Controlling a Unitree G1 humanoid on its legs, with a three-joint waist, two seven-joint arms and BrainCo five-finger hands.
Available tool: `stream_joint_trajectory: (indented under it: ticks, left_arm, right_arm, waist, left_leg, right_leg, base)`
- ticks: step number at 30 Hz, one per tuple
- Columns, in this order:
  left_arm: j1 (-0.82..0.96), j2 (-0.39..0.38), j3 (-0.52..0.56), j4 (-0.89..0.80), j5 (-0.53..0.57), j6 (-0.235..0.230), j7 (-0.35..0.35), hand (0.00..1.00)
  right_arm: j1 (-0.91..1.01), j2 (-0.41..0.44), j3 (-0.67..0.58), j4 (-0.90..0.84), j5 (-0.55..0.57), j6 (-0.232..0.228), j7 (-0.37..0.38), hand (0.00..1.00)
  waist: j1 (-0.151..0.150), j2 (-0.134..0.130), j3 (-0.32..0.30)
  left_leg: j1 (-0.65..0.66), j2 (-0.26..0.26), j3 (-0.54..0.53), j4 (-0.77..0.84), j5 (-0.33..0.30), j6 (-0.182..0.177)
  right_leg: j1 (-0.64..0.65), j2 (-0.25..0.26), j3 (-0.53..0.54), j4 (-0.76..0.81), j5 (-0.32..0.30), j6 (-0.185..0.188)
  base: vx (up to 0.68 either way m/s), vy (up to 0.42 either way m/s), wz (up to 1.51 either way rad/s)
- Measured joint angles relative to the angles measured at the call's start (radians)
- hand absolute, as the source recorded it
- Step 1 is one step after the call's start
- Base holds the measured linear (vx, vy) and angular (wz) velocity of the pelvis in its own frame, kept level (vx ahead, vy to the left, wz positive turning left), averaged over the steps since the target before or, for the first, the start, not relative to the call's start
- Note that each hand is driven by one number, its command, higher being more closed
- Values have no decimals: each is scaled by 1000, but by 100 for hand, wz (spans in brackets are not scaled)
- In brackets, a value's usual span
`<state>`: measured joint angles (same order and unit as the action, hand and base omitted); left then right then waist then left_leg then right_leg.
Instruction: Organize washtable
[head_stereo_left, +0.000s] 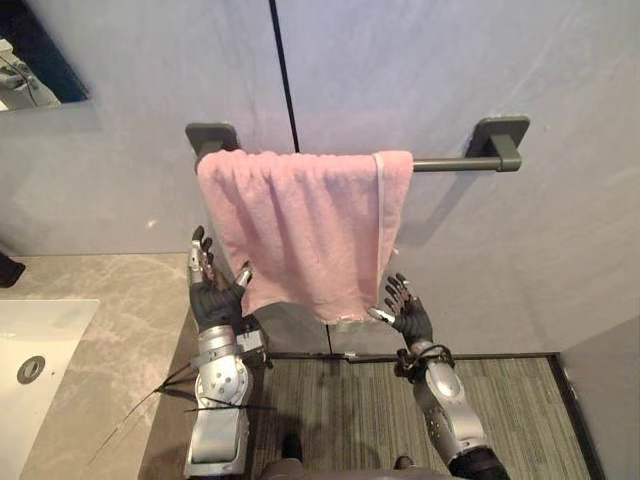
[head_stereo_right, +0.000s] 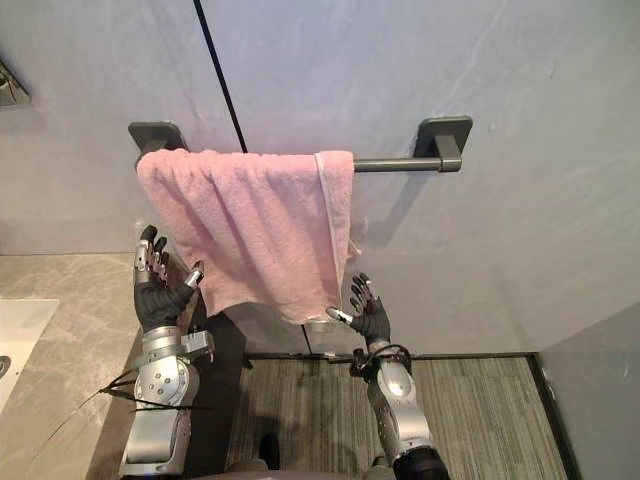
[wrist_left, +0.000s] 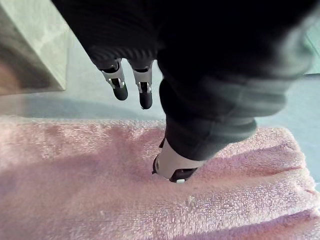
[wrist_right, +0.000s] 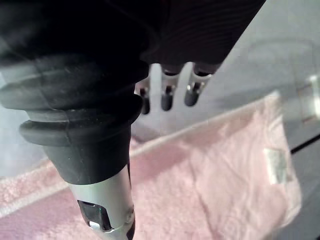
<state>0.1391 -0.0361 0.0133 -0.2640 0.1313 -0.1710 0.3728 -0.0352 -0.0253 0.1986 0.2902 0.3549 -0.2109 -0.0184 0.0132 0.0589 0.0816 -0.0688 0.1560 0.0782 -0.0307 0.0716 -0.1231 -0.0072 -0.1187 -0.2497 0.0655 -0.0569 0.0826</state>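
Two hands flank the towel (head_stereo_left: 305, 225) on the rail (head_stereo_left: 450, 163): your left hand (head_stereo_left: 213, 297) and right hand (head_stereo_left: 408, 318), fingers spread, empty, likely to straighten it.

The rail (head_stereo_left: 455, 163) runs across the wall (head_stereo_left: 500, 60). The towel (head_stereo_left: 300, 225) hangs over the rail's left part. Below the rail and to its left lies the bench (head_stereo_left: 130, 310), with the sink (head_stereo_left: 40, 350) set in it further left. Straight beneath the rail is the floor (head_stereo_left: 350, 410). The left hand (head_stereo_left: 212, 297) stands below the rail's left end, just beside the towel's left edge. The right hand (head_stereo_left: 408, 318) stands below the rail's middle, near the towel's lower right corner.
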Motion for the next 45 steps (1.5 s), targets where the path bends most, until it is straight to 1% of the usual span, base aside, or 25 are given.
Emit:
stream_joint_trajectory:
  ticks: [4, 8, 11, 15, 16, 18, 20, 21, 22, 25, 28, 32, 34, 37, 39, 41, 45]
  left_arm:
    - [-1, -1, 2, -1, 0, 0, 26, 0]
    - [2, -1, 21, 0, 0, 0, 29, 0]
    - [4, -1, 21, 2, -24, 0, 5, 0]
    - [-3, 2, 10, 25, -82, 0, -54, 0]
    - [-4, 3, 6, 28, -83, 0, -64, 0]
    - [-12, 16, -17, 28, -102, 0, -95, 0]
    - [-22, 24, -29, 28, -121, 0, -119, 0]
    - [-32, 27, -35, 28, -133, 0, -135, 100]
    - [-35, 30, -40, 28, -138, 0, -137, 100]
    - [-45, 42, -58, 27, -206, -2, -180, 100]
    - [-44, 44, -67, 25, -238, -2, -197, 100]
    - [-42, 45, -85, -4, -236, -4, -191, 100]
    - [-42, 45, -85, -24, -233, -14, -168, 100]
    - [-42, 42, -82, -29, -232, -14, -142, 100]
    - [-41, 39, -80, -54, -232, -16, -126, 100]
    - [-41, 39, -78, -64, -232, -31, -124, 100]
    - [-40, 39, -77, -104, -233, -36, -129, 100]
  right_arm:
    - [-16, -1, 26, -1, 38, -1, 1, 0]
    - [-35, 5, 57, -3, 40, -1, 0, 0]
    - [-65, 9, 65, -8, 40, -1, -1, 0]
    - [-113, 7, 71, -43, 72, -2, -2, 0]
    - [-118, 7, 71, -43, 76, -2, -2, 100]
    - [-137, 7, 74, -43, 77, -2, -2, 100]
    - [-153, 7, 76, -43, 78, -2, -2, 100]
    - [-164, 7, 76, -43, 80, -2, -2, 100]
    - [-167, 7, 76, -43, 81, -2, -2, 100]
    - [-183, 8, 77, -43, 91, -3, -2, 100]
    - [-196, 7, 77, -43, 108, -5, -2, 100]
    - [-198, 8, 77, -44, 108, -12, -2, 100]
    - [-197, 8, 75, -53, 108, -16, -2, 100]
    - [-197, 7, 66, -74, 108, -19, -4, 100]
    - [-197, 7, 40, -85, 108, -21, -7, 100]
    - [-195, 7, 15, -85, 108, -21, -20, 100]
    - [-185, 3, -59, -123, 107, -22, -43, 100]
  waist:
    - [1, 4, 2]
    - [4, 4, 12]
    - [5, 4, 22]
    - [3, 7, 29]
    - [3, 7, 31]
    - [3, 7, 49]
    - [2, 8, 53]
    - [2, 8, 54]
    - [2, 7, 54]
    - [3, 7, 57]
    - [2, 7, 59]
    - [2, 6, 67]
    - [1, 6, 80]
    - [1, 6, 81]
    - [2, 5, 81]
    - [2, 4, 82]
    - [0, 4, 82]
  left_leg:
    - [-14, -1, -13, -43, 29, -1]
    - [-26, -2, -15, -43, 31, 1]
    - [-38, -1, -13, -43, 31, 0]
    - [-72, 1, -3, -57, 45, -1]
    - [-72, 1, -2, -60, 47, -2]
    - [-73, 1, 7, -60, 47, -2]
    - [-84, 2, 11, -60, 47, -2]
    - [-90, 2, 11, -60, 47, -2]
    - [-92, 2, 12, -60, 47, -2]
    - [-93, 1, 20, -60, 47, -2]
    - [-91, 1, 27, -60, 47, -2]
    - [-81, 1, 37, -60, 46, -2]
    - [-67, 0, 38, -60, 46, -2]
    - [-63, 0, 38, -60, 46, -2]
    - [-55, 0, 37, -60, 46, -2]
    - [-43, -1, 36, -60, 46, -2]
    - [-22, -1, 36, -61, 46, -2]
  right_leg:
    - [-23, 3, -22, 1, 1, -1]
    - [-34, 5, -22, 3, 2, 0]
    - [-50, 6, -22, 6, 2, 0]
    - [-103, 6, -11, 19, 2, 0]
    - [-105, 6, -8, 19, 2, 0]
    - [-111, 6, 2, 20, 2, 0]
    - [-125, 6, 6, 22, 2, 0]
    - [-131, 6, 6, 22, 2, 0]
    - [-134, 6, 7, 22, 2, 0]
    - [-138, 5, 10, 23, 2, 0]
    - [-139, -1, 14, 22, 2, 0]
    - [-133, -3, 22, 23, 2, 0]
    - [-122, -3, 24, 26, 2, 0]
    - [-121, -4, 24, 31, 2, 0]
    - [-114, -5, 24, 35, 2, 0]
    - [-100, -6, 21, 35, 2, 0]
    - [-80, -5, 19, 35, 2, 1]
  base:
    - [-47, -7, 12]
    - [-8, -3, 2]
    - [-5, -2, -2]
    - [0, -8, -7]
    - [17, -3, -7]
    - [9, 0, -8]
    - [-7, -2, -6]
    - [-3, -1, -3]
    - [12, 1, -3]
    - [12, 2, -3]
    - [6, 13, -4]
    - [-13, 6, -5]
    - [-35, 7, -2]
    - [-36, 9, 0]
    - [-38, 11, 2]
    - [-34, 11, 3]
    - [-42, 8, 0]
